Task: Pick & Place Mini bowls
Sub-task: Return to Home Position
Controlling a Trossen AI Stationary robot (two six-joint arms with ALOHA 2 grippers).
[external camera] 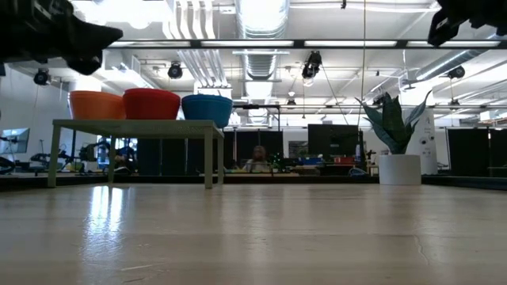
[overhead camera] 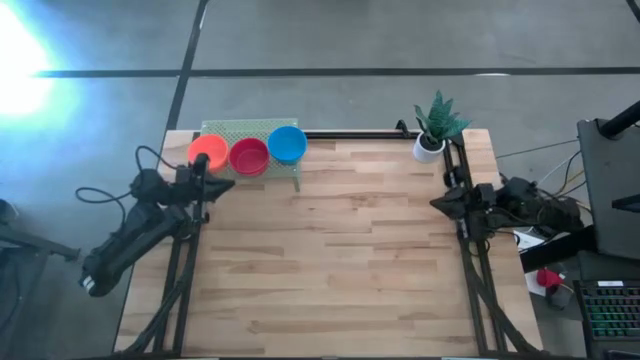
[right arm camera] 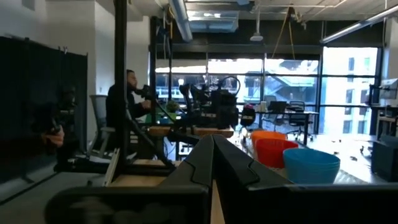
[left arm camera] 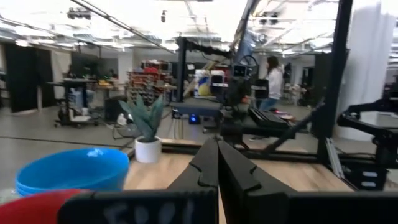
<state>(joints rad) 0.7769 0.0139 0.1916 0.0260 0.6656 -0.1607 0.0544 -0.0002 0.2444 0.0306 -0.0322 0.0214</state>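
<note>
mini bowls [overhead camera: 248, 156] rest on the green shelf [overhead camera: 236, 128], just beside the left gripper [overhead camera: 212, 186], the nearer arm; fingers pressed together, empty. right gripper [overhead camera: 442, 203] well apart, fingers likewise together.

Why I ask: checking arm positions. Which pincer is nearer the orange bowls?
Left. The left pincer sits shut close by the orange bowls on the shelf; the right pincer, also shut, is across the table near its right edge.

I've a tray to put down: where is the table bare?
The table is bare across its middle and near side, between left gripper and right gripper. Crowded only along the far edge: shelf with bowls at the left corner, plant pot at the right.
</note>
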